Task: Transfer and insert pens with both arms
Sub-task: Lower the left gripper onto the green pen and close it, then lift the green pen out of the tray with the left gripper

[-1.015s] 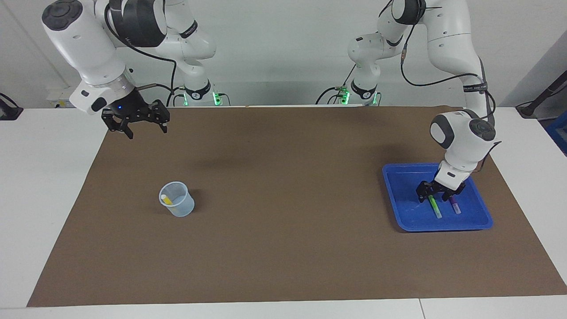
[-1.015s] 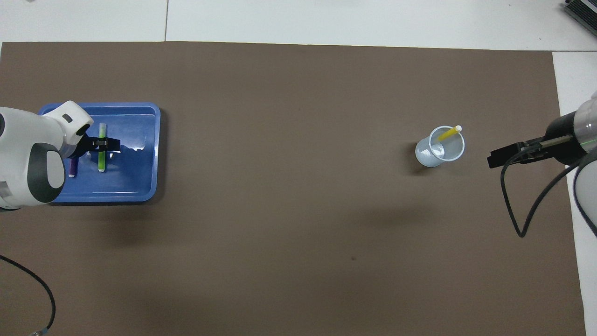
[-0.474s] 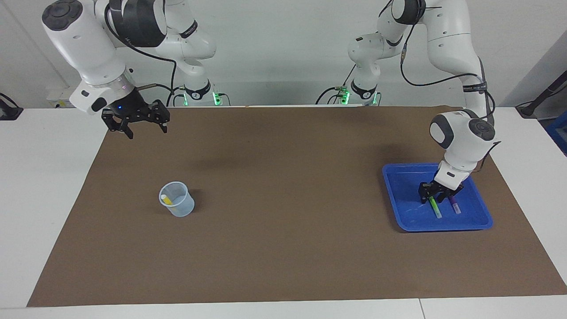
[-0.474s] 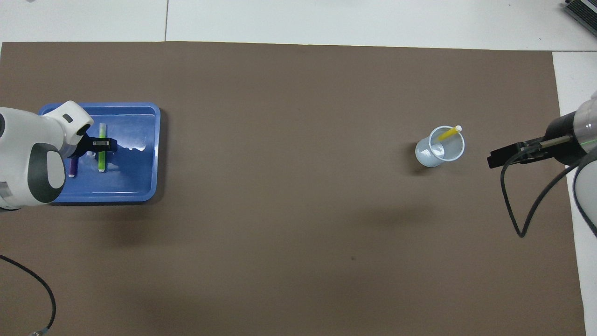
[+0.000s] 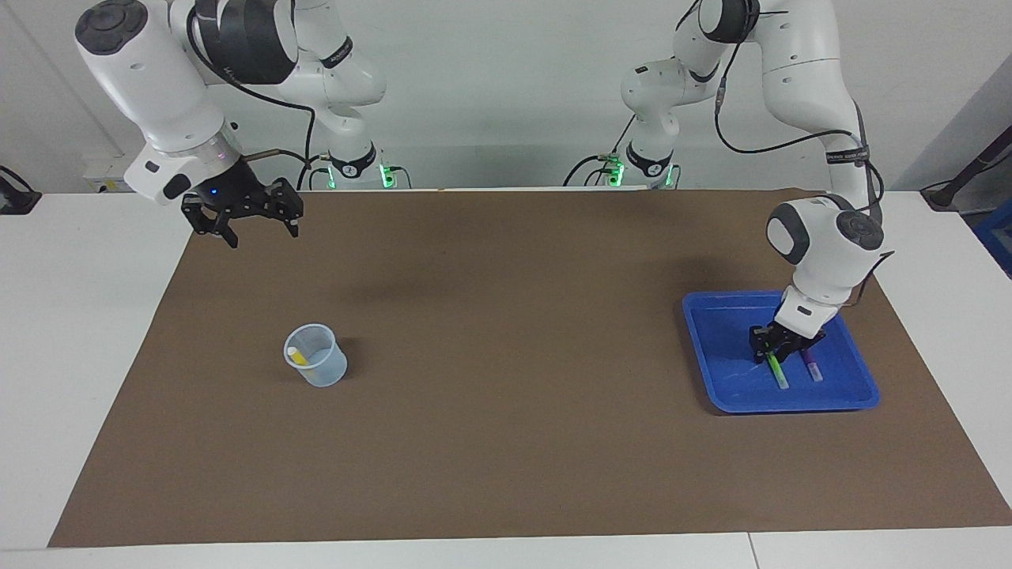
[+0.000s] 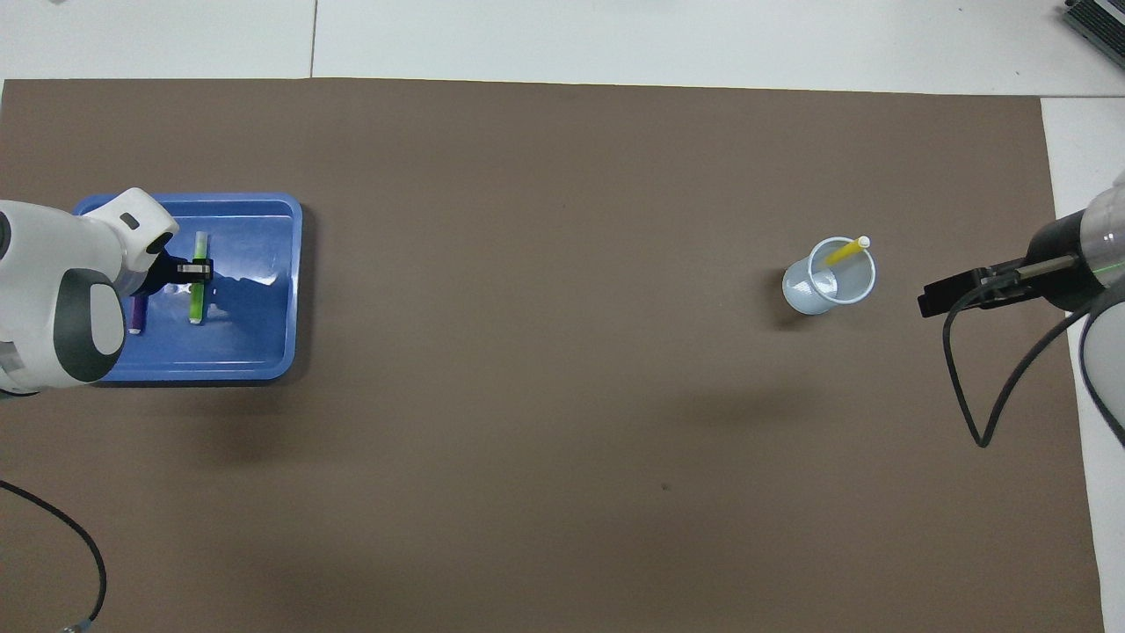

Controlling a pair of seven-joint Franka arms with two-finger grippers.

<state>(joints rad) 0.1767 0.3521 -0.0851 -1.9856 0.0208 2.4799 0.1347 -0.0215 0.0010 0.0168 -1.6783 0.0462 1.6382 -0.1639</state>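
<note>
In the blue tray (image 5: 711, 348) (image 6: 255, 352) at the left arm's end of the table lie a green pen (image 5: 778, 371) (image 6: 198, 290) and a purple pen (image 5: 812, 367) (image 6: 137, 315), side by side. My left gripper (image 5: 771, 348) (image 6: 195, 272) is down in the tray, shut on the green pen near its middle. A yellow pen (image 5: 298, 356) (image 6: 845, 252) leans inside the clear cup (image 5: 316, 356) (image 6: 830, 277). My right gripper (image 5: 254, 225) (image 6: 939, 299) hangs open in the air over the mat's edge at the right arm's end, holding nothing.
A brown mat (image 5: 506, 379) covers most of the white table. The cup stands toward the right arm's end, the tray toward the left arm's end. A black cable (image 6: 976, 387) loops down from the right arm.
The left gripper's fingers have closed in on the green pen, which has shifted a little in the tray. The right arm waits, unmoved.
</note>
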